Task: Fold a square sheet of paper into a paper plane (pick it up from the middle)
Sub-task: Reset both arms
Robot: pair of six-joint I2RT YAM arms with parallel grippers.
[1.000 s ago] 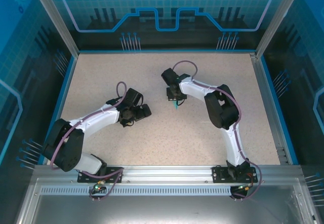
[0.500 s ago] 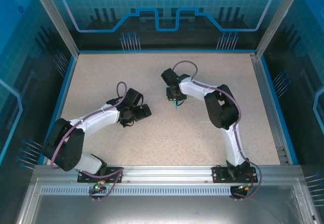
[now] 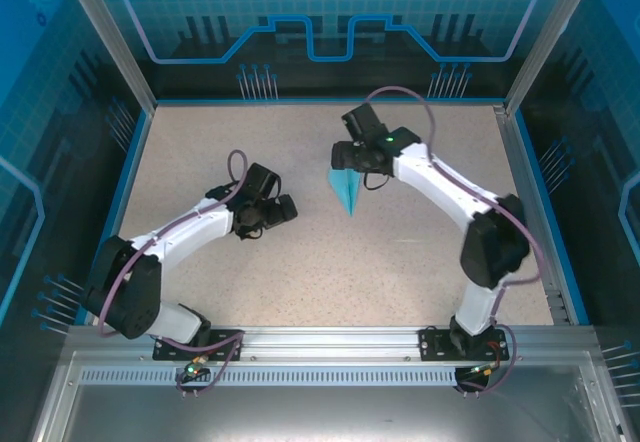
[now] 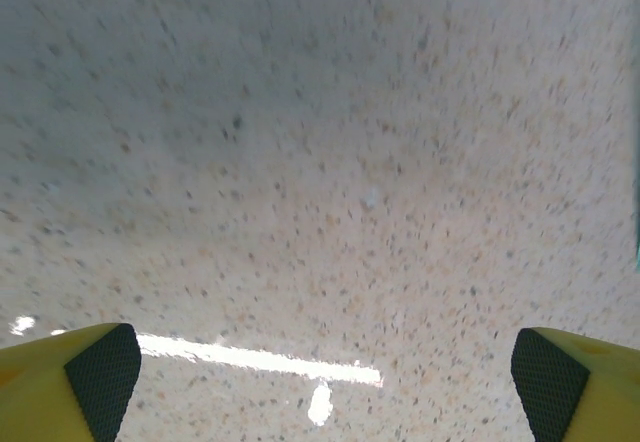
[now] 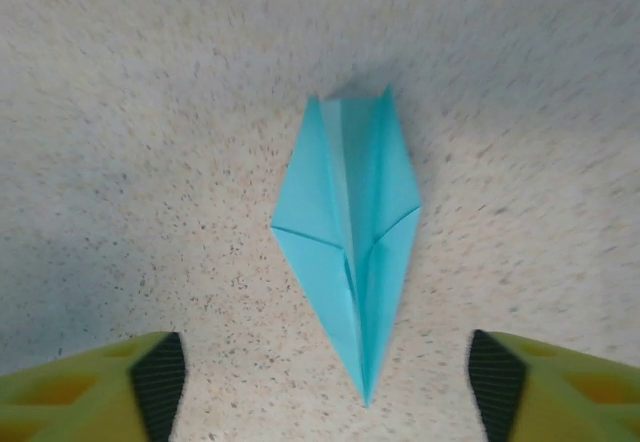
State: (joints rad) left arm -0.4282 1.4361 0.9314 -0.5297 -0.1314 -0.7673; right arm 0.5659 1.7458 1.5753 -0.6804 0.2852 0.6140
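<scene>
Item under inspection: the paper plane [image 3: 345,191], folded to a narrow dart with a centre crease. It lies flat on the speckled table [image 3: 400,262], right of centre, with its nose pointing to the near edge.

Right gripper [image 3: 347,159]: above the table at the plane's blunt tail end, jaws spread wide and holding nothing. From the right wrist, the paper plane [image 5: 350,262] lies free on the table [image 5: 130,112] ahead of the right gripper [image 5: 325,374]. Its nose points back toward the gap between the jaws, and neither jaw touches it.

Left gripper [image 3: 284,208]: left of the plane and apart from it. In its wrist view the left gripper [image 4: 325,370] has its jaws wide apart over bare table [image 4: 300,162] — nothing held.
</scene>
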